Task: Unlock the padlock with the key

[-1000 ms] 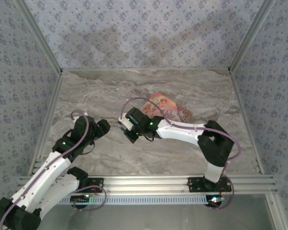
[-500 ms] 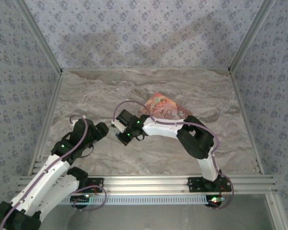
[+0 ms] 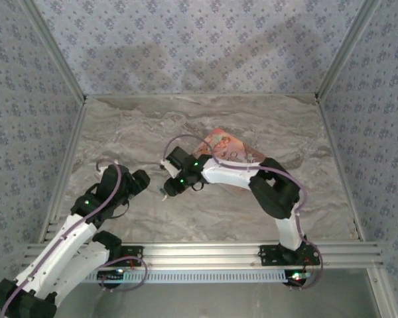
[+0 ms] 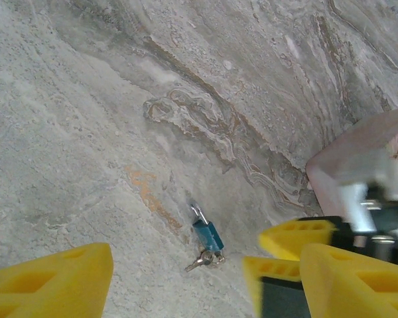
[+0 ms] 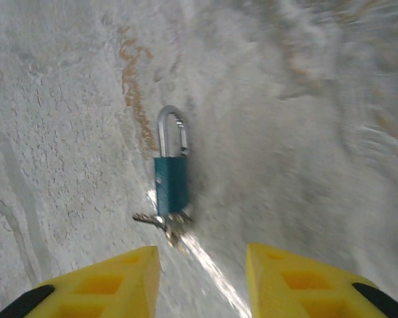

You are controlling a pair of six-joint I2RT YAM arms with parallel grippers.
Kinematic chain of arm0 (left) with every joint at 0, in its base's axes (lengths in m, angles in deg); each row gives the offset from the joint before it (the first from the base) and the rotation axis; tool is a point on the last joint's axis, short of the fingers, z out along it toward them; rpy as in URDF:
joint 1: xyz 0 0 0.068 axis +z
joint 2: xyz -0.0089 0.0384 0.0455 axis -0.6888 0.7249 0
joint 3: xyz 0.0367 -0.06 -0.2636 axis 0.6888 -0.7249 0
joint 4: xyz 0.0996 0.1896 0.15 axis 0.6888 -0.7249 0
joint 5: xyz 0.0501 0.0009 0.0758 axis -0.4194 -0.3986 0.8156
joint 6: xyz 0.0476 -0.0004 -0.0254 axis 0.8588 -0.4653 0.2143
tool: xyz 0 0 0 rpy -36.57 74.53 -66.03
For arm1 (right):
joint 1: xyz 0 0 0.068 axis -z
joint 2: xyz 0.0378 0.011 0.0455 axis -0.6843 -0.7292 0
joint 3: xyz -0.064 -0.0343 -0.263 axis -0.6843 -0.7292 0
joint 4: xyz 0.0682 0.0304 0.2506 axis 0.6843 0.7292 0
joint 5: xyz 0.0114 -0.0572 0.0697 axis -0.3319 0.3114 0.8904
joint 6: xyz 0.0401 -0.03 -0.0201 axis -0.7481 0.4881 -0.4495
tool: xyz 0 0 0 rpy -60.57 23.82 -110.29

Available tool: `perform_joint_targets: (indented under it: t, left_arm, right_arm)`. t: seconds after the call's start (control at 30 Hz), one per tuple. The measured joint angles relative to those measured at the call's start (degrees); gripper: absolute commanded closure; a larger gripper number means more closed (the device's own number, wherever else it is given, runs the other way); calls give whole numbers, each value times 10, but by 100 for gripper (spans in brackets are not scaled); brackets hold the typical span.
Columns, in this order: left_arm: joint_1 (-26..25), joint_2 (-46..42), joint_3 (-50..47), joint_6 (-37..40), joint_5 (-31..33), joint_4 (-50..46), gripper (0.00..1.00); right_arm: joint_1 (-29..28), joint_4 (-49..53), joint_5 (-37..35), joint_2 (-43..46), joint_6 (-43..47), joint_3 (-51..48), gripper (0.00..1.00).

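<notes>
Hovering just above the teal padlock point(image 5: 171, 182), the right gripper point(image 5: 202, 257) is holding its fingers spread to straddle the key bunch point(image 5: 164, 222); the lock is lying flat left of the marble table's point(image 3: 285, 119) centre; the left gripper point(image 4: 205, 281) is hanging nearby, likewise spread.

The left gripper point(image 4: 207, 283) is spread wide, its 2 yellow fingers point(image 4: 53, 281) sitting at the bottom corners of the frame. Between them a small teal padlock point(image 4: 208, 234) lies flat on the grey marble-patterned table point(image 4: 119, 99), its silver shackle pointing up and left. A bunch of keys point(image 4: 201, 259) touches the padlock's lower end (whether 1 sits in the keyhole is too small to tell). An orange-brown vein in the marble runs just left of the padlock. At the right, the right gripper point(image 4: 255, 253) has 2 yellow fingers parted by a narrow gap, their tips near the keys but not touching. Its pale body behind them is blurred.
</notes>
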Motion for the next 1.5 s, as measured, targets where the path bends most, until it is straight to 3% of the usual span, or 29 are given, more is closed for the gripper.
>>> perform_joint_targets:
  t: [0.03, 0.07, 0.1, 0.3, 0.47, 0.63, 0.73, 0.87, 1.13, 1.3, 1.37, 1.5]
  left_arm:
    - [0, 7, 1, 5, 0, 0, 2]
    - [0, 14, 2, 4, -2, 0, 2]
    - [0, 24, 7, 7, -2, -1, 2]
    - [0, 101, 70, 44, 0, 1, 2]
    - [11, 168, 147, 127, 16, 21, 2]
    - [39, 193, 167, 241, 61, 80, 2]
    - [105, 192, 140, 292, 70, 124, 2]
    - [212, 205, 66, 342, 73, 200, 2]
    - [263, 308, -49, 407, 59, 397, 2]
    - [282, 356, -90, 419, 37, 553, 2]
    - [283, 377, -93, 421, 29, 577, 2]
    - [286, 390, -91, 427, 1, 602, 2]
  right_arm:
    - [8, 3, -5, 24, 0, -11, 49]
    - [15, 7, -8, 47, -1, -20, 36]
    - [26, 10, -14, 77, -3, -31, 0]
    - [113, 14, -55, 254, 0, -95, 0]
    - [231, 16, -98, 363, -15, -159, 0]
    - [325, -22, -246, 431, -31, -241, 0]
    - [373, -110, -342, 462, -19, -340, 0]
    - [423, -202, -424, 444, 2, -454, 0]
    - [445, -444, -454, 351, 55, -565, 0]
    - [460, -586, -409, 323, 107, -587, 0]
    - [483, -656, -371, 294, 122, -601, 0]
    - [527, -694, -317, 244, 124, -599, 0]
